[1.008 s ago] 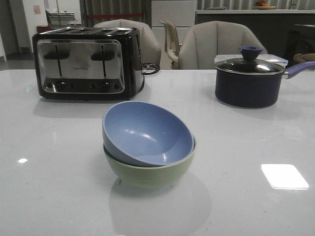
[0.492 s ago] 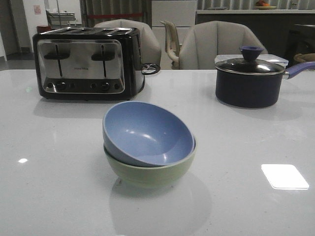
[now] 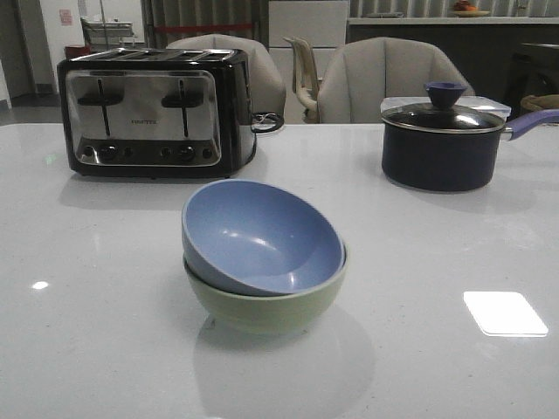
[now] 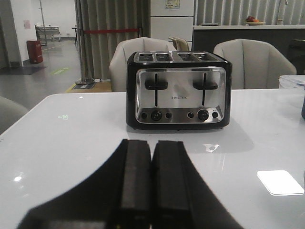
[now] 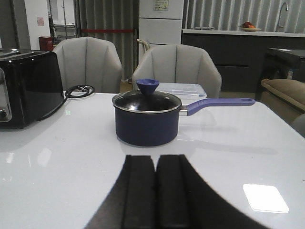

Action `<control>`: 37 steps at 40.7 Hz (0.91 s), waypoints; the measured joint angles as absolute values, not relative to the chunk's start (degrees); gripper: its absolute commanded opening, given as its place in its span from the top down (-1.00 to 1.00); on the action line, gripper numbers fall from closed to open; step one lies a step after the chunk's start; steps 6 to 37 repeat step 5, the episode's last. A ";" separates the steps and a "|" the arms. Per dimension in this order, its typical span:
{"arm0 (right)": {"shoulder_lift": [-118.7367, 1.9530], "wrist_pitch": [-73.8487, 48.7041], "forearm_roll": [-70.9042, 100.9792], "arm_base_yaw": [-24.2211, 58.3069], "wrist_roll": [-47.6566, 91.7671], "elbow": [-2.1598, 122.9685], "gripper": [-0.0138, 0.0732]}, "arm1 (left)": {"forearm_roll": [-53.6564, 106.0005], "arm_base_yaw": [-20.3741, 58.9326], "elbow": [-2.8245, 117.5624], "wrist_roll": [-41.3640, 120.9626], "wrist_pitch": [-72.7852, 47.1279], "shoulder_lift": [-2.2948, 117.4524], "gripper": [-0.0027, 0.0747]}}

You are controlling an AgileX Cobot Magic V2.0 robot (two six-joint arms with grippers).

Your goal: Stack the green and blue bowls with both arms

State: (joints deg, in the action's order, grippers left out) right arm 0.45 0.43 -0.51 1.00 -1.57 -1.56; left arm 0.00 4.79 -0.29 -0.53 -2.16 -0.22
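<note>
The blue bowl (image 3: 262, 237) sits tilted inside the green bowl (image 3: 262, 301) near the middle of the white table (image 3: 96, 332) in the front view. Neither arm shows in the front view. My left gripper (image 4: 152, 143) is shut and empty, low over the table, facing the toaster (image 4: 177, 89). My right gripper (image 5: 156, 157) is shut and empty, low over the table, facing the saucepan (image 5: 147, 118). The bowls do not show in either wrist view.
A black-and-steel toaster (image 3: 153, 112) stands at the back left. A dark lidded saucepan (image 3: 444, 144) with a blue knob and handle stands at the back right. Grey chairs (image 3: 384, 78) stand behind the table's far edge.
</note>
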 measured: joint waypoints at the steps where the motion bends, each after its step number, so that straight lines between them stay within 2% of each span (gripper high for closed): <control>1: 0.45 0.43 -0.51 1.00 -1.57 -1.56 0.60 | 0.00 4.79 -0.29 -0.53 -2.16 -0.22 0.67; 37: 0.45 0.43 -0.51 1.00 -1.57 -1.56 0.60 | 0.00 4.79 -0.29 -0.53 -2.16 -0.22 0.67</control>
